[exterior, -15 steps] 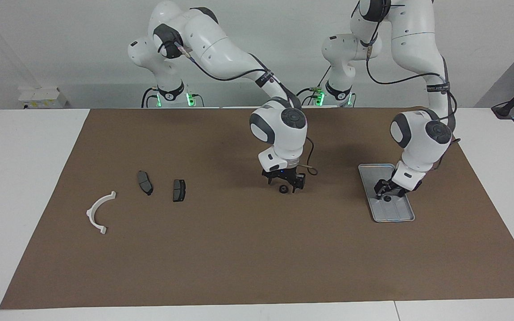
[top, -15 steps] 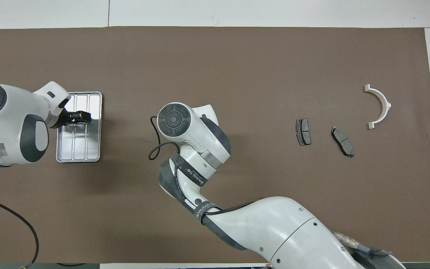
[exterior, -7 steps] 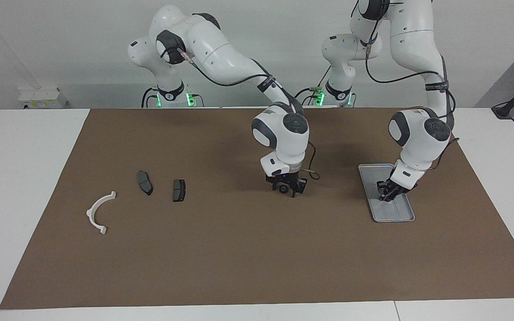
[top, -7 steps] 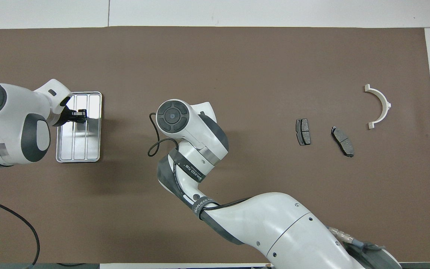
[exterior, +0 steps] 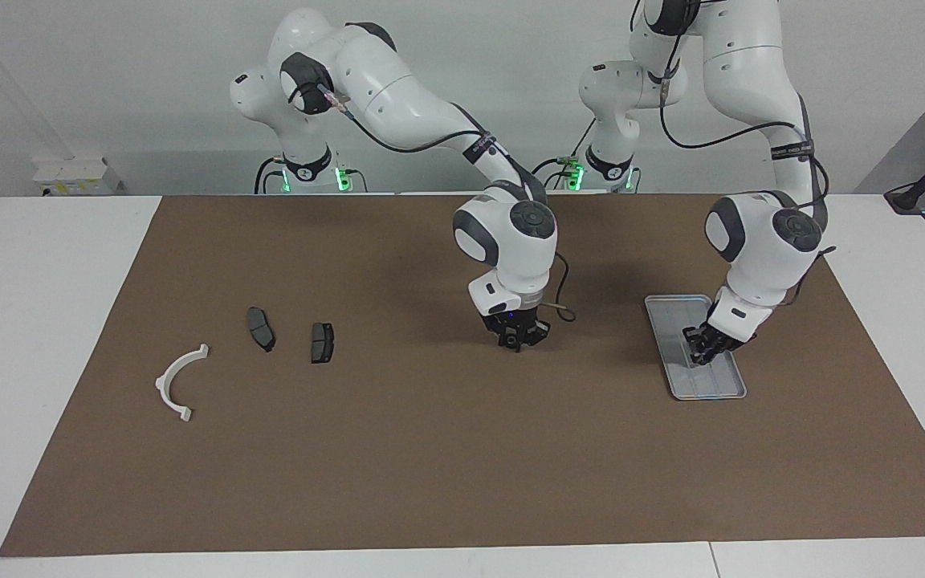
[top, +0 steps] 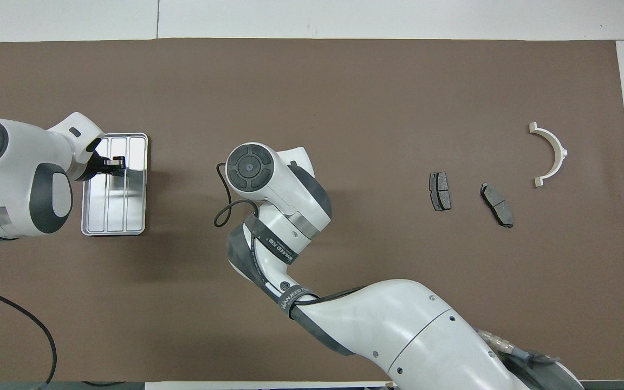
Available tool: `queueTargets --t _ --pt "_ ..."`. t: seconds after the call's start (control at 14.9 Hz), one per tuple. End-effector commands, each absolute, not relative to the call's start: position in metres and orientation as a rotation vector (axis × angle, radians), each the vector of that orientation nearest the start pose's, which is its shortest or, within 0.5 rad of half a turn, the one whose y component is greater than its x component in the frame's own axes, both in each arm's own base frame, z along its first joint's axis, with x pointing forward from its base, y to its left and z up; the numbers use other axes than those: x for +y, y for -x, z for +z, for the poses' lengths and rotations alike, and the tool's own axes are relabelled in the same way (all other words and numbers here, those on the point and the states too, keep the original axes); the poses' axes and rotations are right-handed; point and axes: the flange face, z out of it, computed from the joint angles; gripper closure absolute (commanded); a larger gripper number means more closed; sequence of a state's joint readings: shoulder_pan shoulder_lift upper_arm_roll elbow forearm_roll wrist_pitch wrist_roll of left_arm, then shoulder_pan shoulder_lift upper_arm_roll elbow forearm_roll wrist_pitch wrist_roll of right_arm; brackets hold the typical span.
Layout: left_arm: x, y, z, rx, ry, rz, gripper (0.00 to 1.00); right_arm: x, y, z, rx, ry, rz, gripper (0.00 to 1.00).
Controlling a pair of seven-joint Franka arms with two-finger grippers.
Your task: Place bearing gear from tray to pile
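Observation:
My left gripper (exterior: 700,353) (top: 118,164) reaches down into the silver tray (exterior: 723,387) (top: 133,216) at the left arm's end of the mat. It is shut on a small black bearing gear, which its fingertips mostly hide. At the middle of the mat my right gripper (exterior: 515,343) is low and shut on a second small black gear. Its own wrist hides it in the overhead view. The pile lies toward the right arm's end: a white curved bracket (exterior: 177,385) (top: 553,154) and two dark brake pads (exterior: 261,328) (exterior: 322,342).
A brown mat (exterior: 430,449) covers most of the white table. The right arm's forearm (top: 398,330) crosses the mat's near part in the overhead view. A loose black cable (exterior: 563,309) loops beside the right wrist.
Both grippers stood open over their gears a second ago and have since closed on them. Neither gear lies free any more, and both wrists have shifted slightly.

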State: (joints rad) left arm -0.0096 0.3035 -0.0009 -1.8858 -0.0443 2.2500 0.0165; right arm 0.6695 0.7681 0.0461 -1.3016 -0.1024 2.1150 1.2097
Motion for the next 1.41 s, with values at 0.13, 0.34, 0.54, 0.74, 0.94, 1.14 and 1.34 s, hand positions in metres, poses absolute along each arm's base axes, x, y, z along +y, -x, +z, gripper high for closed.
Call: queueTargets --t 0.13,0.34,0.54,0.74,0.94,1.14,1.34 --pt "-0.031 -0.654 0.463 -0.121 3.241 -0.003 0.92 0.475 -0.578 0.288 0.759 3.057 -0.098 1.0" --pt "-0.091 -0.649 0.475 -0.159 3.231 0.017 0.92 0.41 -0.614 0.331 0.724 3.11 -0.07 1.0" --pt "-0.131 -0.643 0.478 -0.21 3.201 -0.001 0.92 0.327 -0.651 0.374 0.493 3.168 -0.036 1.0" --pt "-0.212 -0.618 0.461 -0.319 3.167 -0.063 0.92 0.245 -0.678 0.398 0.199 3.2 0.001 1.0" --pt "-0.3 -0.585 0.429 -0.423 3.189 -0.129 0.94 0.177 -0.697 0.396 0.018 3.208 0.026 1.0" --pt "-0.365 -0.559 0.379 -0.382 3.151 -0.092 0.94 0.114 -0.703 0.376 -0.155 3.196 0.012 1.0" --pt "-0.378 -0.548 0.34 -0.391 3.129 -0.13 0.94 0.067 -0.702 0.344 -0.264 3.181 -0.052 1.0"
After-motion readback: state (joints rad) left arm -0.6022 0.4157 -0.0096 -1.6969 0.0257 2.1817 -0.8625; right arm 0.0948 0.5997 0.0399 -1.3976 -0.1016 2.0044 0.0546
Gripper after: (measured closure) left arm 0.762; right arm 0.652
